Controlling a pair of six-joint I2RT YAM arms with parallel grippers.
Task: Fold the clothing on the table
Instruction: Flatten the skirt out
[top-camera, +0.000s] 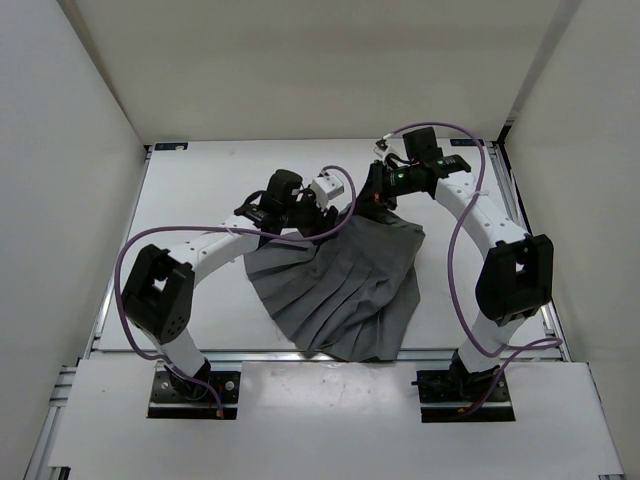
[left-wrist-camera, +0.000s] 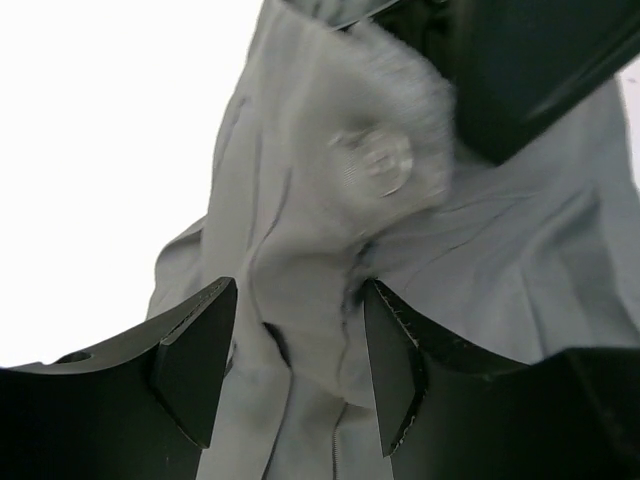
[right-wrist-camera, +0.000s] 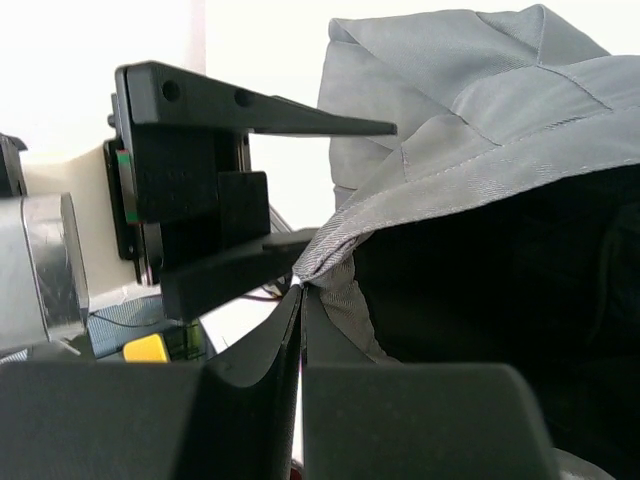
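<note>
Right fingers (right-wrist-camera: 255, 350) tight on skirt waistband

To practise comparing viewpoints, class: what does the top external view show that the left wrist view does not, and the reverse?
Only the top external view: the whole fan shape of the skirt on the white table, with both arms bent over it. Only the left wrist view: a round button on the fabric, and a fold between the open fingers of the left gripper. Both: the grey skirt under that gripper.
</note>
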